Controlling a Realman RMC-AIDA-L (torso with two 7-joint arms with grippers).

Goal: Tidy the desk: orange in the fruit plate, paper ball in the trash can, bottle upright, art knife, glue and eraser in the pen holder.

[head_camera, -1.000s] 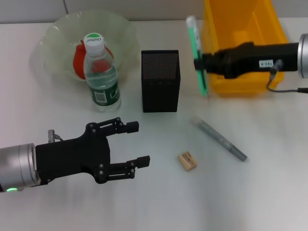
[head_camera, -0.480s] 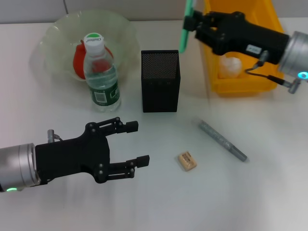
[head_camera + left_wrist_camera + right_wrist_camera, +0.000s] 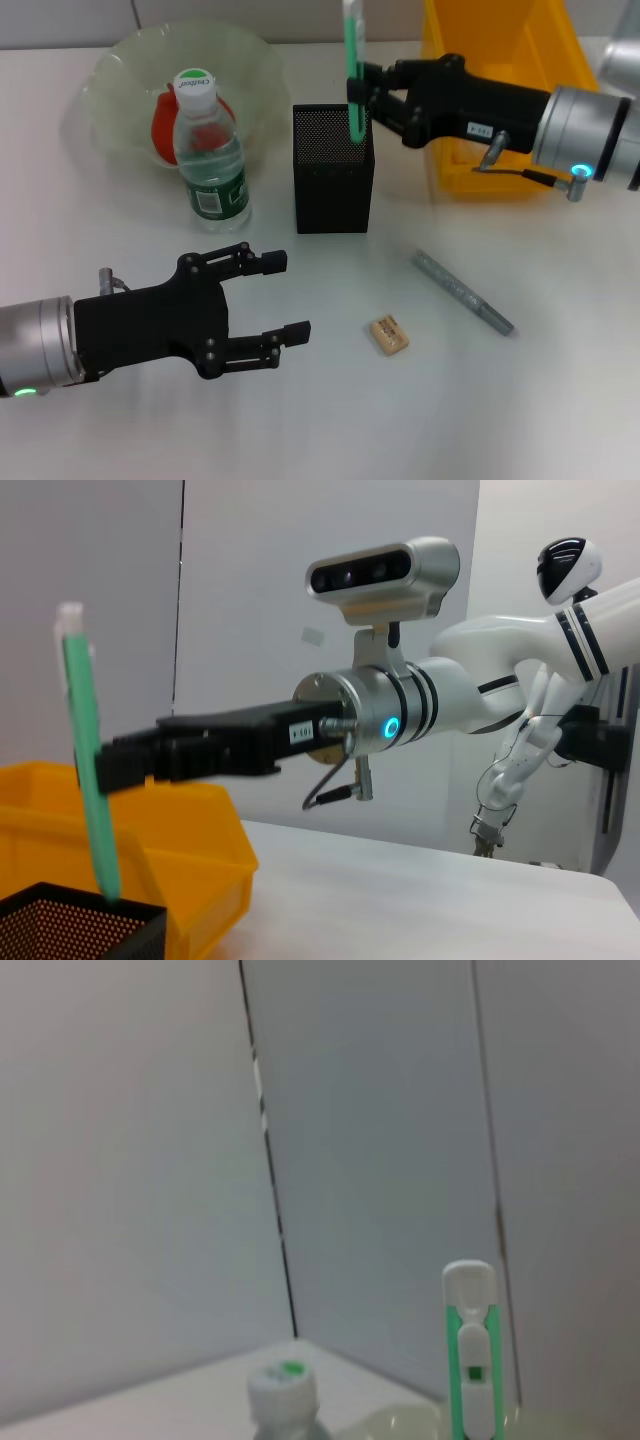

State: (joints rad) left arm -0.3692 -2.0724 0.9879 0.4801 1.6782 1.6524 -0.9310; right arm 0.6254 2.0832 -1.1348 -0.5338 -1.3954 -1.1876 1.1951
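My right gripper is shut on the mint-green art knife and holds it upright, with its lower end just over the black mesh pen holder. The left wrist view shows the same knife, holder and right gripper. The knife's white end shows in the right wrist view. The grey glue and the tan eraser lie on the desk. The bottle stands upright. The orange sits in the fruit plate. My left gripper is open and empty, left of the eraser. The paper ball is hidden.
The yellow trash can stands at the back right, partly behind my right arm. The bottle stands just in front of the fruit plate, left of the pen holder. The bottle's cap shows in the right wrist view.
My right gripper has carried the art knife left from in front of the trash can and brought its end over the pen holder. The left arm has not moved.
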